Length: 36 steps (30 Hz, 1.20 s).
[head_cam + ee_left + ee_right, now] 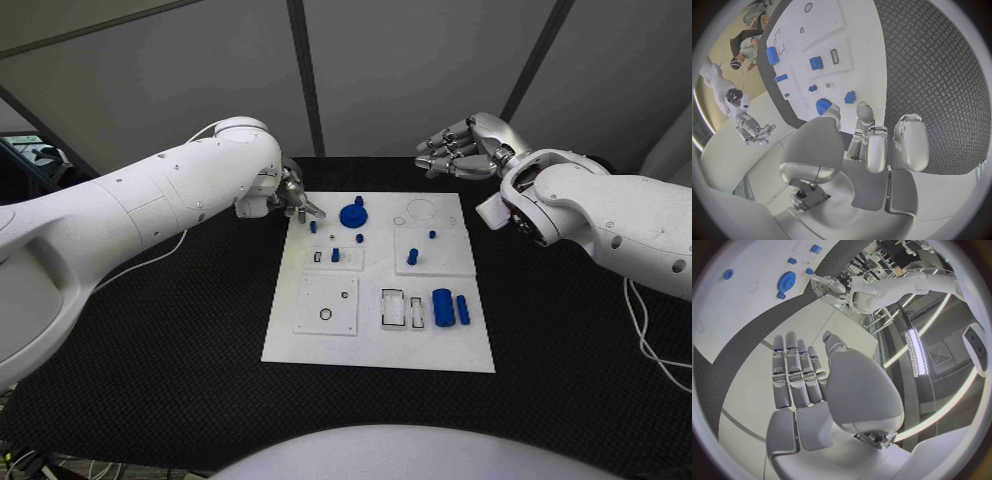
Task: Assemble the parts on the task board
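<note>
This looks like a robotics lab or test cell. A black table covered in a ribbed rubber mat (159, 330) fills the workspace, and in its middle lies a white rectangular task board (378, 345) with cut-out recesses and small blue plastic parts. Behind the table stand plain grey partition panels joined by dark vertical posts (306, 75), closing the table off like a booth. Beyond the table, a long bright strip light (916, 352) hangs from a ceiling of exposed metal framing. The robot's own white right arm reaches towards the table's far edge.
</note>
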Motion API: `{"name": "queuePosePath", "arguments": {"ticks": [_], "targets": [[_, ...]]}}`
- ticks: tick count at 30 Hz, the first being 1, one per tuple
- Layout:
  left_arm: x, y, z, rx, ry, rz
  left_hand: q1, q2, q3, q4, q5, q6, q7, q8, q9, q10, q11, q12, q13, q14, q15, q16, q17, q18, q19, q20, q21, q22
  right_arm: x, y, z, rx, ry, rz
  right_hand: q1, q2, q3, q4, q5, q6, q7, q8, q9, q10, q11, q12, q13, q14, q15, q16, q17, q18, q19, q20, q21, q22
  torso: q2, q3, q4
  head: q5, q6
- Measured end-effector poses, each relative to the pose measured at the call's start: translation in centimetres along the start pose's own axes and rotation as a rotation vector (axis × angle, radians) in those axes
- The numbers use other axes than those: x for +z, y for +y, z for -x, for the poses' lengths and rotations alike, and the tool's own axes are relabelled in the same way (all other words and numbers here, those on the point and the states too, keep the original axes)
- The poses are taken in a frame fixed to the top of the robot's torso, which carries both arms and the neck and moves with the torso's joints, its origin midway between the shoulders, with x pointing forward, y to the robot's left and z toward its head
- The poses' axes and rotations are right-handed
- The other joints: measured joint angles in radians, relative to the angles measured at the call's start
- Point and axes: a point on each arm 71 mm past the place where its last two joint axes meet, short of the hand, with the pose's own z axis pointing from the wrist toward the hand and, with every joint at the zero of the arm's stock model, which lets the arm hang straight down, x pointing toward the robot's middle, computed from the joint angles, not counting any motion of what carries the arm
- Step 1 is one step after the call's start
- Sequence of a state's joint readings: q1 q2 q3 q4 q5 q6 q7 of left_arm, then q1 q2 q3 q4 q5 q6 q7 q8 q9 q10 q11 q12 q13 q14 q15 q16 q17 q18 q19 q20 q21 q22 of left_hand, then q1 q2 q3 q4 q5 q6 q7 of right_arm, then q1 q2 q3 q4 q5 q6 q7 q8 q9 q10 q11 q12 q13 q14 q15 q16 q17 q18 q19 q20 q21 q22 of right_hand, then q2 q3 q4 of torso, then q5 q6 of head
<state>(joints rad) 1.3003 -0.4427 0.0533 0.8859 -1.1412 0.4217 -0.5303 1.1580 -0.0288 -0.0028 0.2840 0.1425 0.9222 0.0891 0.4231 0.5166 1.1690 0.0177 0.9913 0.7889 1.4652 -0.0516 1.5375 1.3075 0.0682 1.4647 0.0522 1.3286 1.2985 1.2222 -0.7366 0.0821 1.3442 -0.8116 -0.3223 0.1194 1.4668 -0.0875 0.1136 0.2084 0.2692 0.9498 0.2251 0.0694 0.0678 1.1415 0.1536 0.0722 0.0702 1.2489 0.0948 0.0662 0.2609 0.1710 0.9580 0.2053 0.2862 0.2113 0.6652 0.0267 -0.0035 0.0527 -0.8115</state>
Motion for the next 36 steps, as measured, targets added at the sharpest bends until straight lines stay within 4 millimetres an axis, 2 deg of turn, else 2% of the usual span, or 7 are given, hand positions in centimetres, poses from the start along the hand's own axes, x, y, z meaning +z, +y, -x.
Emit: {"name": "queuePosePath", "arguments": {"ticks": [10,17,18,22,26,30,36], "targets": [[0.18,0.14,-0.35,0.005,0.017,0.001,0.007,0.007,0.0,0.0,0.0,0.004,-0.004,0.001,0.0,0.0,0.0,0.0,0.0,0.0,0.0,0.0,0.0,0.0,0.0,0.0,0.0,0.002,0.04,-0.01,-0.04,0.0,0.003,-0.001,-0.005,0.005,0.0,0.0,0.0,0.0,0.0,0.0,0.0,0.0,0.0,0.0,0.0,0.0,0.0,0.0,0.0,0.0,0.0,0.0,0.0,-0.001,0.0,0.0005,0.0,0.0,-0.001],[0.16,0.07,-0.49,0.006,0.022,-0.006,0.016,0.016,0.0,0.0,0.0,0.006,-0.006,0.004,0.0,0.0,0.0,0.0,0.0,0.0,0.0,0.0,0.0,0.0,0.0,0.0,0.0,0.002,0.06,-0.03,-0.06,0.001,0.005,-0.002,-0.005,0.005,0.0,0.0,0.0,0.0,0.0,0.0,0.0,0.0,0.0,0.0,0.0,0.0,0.0,0.0,0.0,0.0,0.0,0.0,0.0,-0.001,0.0,0.0007,-0.0001,0.0,-0.001],[0.16,0.07,-0.5,0.006,0.023,-0.006,0.023,0.023,0.0,0.0,0.0,0.007,-0.007,0.004,0.0,0.0,0.0,0.0,0.001,0.0,0.0,0.0,0.0,0.0,0.0,0.0,0.0,0.002,0.06,-0.03,-0.06,0.001,0.005,-0.002,-0.005,0.005,0.0,0.0,0.0,0.0,0.0,0.0,0.0,0.0,0.0,0.0,0.0,0.0,0.0,0.0,-0.001,0.0,0.0,0.0,0.0,-0.001,0.0,0.0007,-0.0001,-0.001,-0.001],[0.16,0.13,-0.52,0.004,0.024,-0.008,0.036,0.034,-0.001,-0.009,0.0,0.007,-0.007,0.004,0.0,0.002,-0.002,0.002,0.001,0.0,0.0,0.0,0.0,0.0,0.0,0.0,0.0,0.002,0.06,-0.05,-0.05,0.001,0.006,-0.004,-0.005,0.005,0.0,0.0,0.0,0.0,0.0,0.0,0.0,0.0,0.0,0.0,-0.001,0.0,0.0,0.0,-0.001,0.0,0.0,0.0,0.0,-0.001,0.0,0.0007,-0.0001,-0.002,-0.002],[0.16,0.13,-0.56,0.003,0.025,-0.011,0.06,0.033,0.002,-0.016,0.0,0.014,-0.007,0.008,0.003,0.004,-0.004,0.007,0.003,0.0,0.0,0.0,0.0,0.0,0.0,0.0,0.0,0.005,0.08,-0.07,-0.05,0.001,0.006,-0.005,-0.005,0.005,0.0,0.0,0.0,0.0,0.0,0.0,0.0,0.0,0.0,0.0,-0.001,0.0,0.0,0.0,-0.001,0.0,0.0,0.0,0.0,-0.001,0.0,0.0006,-0.0001,-0.003,-0.004],[0.17,0.04,-0.62,0.001,0.027,-0.018,0.073,0.046,0.005,-0.024,0.0,0.014,-0.007,0.008,0.004,0.006,-0.006,0.007,0.004,0.0,0.0,0.004,0.0,0.0,0.0,0.0,0.0,0.007,0.12,-0.04,-0.12,0.001,0.008,-0.004,-0.005,0.005,0.0,0.0,0.0,0.0,0.0,0.0,0.0,0.0,0.0,0.0,-0.001,0.0,0.0,0.0,-0.001,0.0,0.0,0.0,0.0,-0.002,0.0,0.0006,-0.0001,-0.002,-0.005],[0.15,-0.07,-0.71,-0.013,0.034,-0.03,0.087,0.05,0.009,-0.028,0.0,0.018,-0.011,0.012,0.005,0.007,-0.007,0.007,0.006,0.0,0.0,0.004,0.0,0.0,0.0,0.0,0.004,0.01,0.14,-0.02,-0.16,0.002,0.009,-0.004,-0.005,0.005,0.0,0.0,0.0,0.0,0.0,0.0,0.0,0.0,0.0,0.0,-0.001,0.0,0.0,0.0,-0.001,0.0,0.0,0.0,0.0,-0.002,0.0,0.0006,-0.0002,-0.001,-0.005]]}}
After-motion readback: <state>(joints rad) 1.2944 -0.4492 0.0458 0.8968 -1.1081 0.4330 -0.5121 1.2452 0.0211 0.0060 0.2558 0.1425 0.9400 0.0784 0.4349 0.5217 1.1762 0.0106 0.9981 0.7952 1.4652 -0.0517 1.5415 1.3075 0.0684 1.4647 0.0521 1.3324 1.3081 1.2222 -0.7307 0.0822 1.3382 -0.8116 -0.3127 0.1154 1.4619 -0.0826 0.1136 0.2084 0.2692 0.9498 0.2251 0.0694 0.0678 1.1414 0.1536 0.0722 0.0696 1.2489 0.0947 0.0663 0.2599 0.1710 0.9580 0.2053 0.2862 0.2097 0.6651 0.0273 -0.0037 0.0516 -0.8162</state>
